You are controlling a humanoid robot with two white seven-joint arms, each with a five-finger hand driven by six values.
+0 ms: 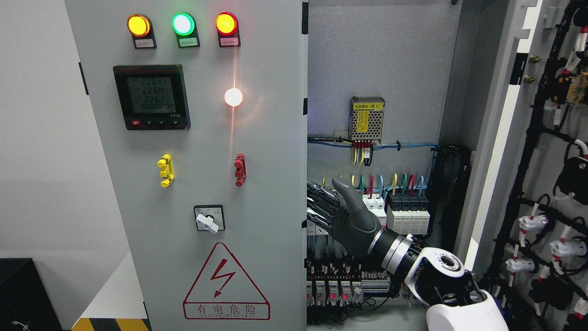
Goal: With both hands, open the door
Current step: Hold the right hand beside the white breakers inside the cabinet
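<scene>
Left cabinet door [206,184], a tall grey steel panel filling the centre-left of the frame, closed or nearly so; the right door [546,193] stands swung open at the far right. The panel is judged rigid, fairly heavy and smooth-faced, hinged on its far left, so its free right edge [304,174] offers the best purchase. The right hand [342,216], centre-right, has its open fingers [318,202] reaching behind that edge, thumb raised. Fingertips are hidden behind the door; the left hand is out of view.

Open cabinet bay [386,69], breakers [406,214] and wiring [367,147] behind right hand [342,216].
</scene>
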